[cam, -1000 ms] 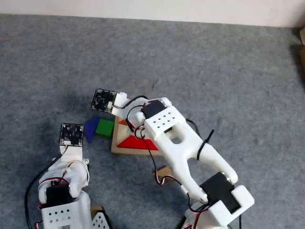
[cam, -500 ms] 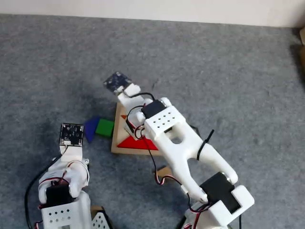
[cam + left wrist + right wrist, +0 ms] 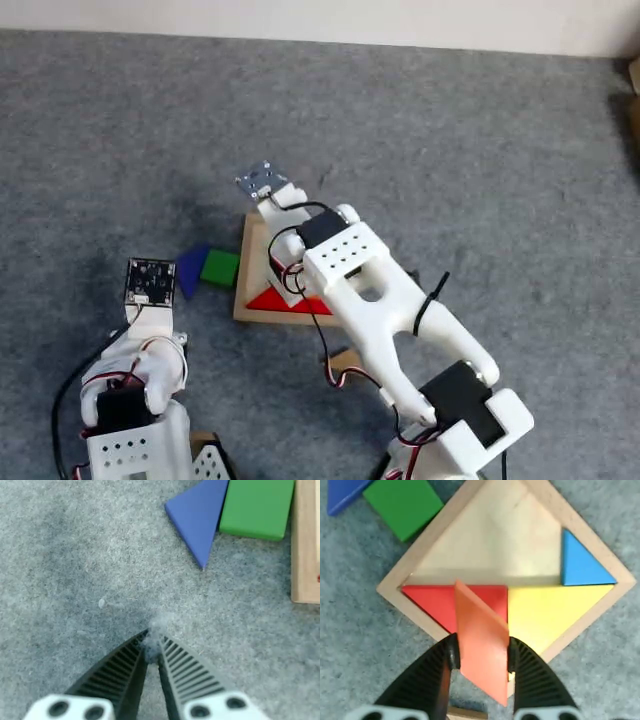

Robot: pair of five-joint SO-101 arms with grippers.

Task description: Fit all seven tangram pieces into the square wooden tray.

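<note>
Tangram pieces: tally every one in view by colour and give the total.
Red piece: 1
Yellow piece: 1
Light blue piece: 1
Dark blue piece: 1
Green piece: 1
Orange piece: 1
Total: 6

Orange piece (image 3: 482,640) above part-filled tray (image 3: 390,586)

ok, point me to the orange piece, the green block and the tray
orange piece (image 3: 482,640), right wrist view, middle of its flat face.
green block (image 3: 402,505), right wrist view, centre of its top.
tray (image 3: 390,585), right wrist view, bare wooden rim near a corner.
</note>
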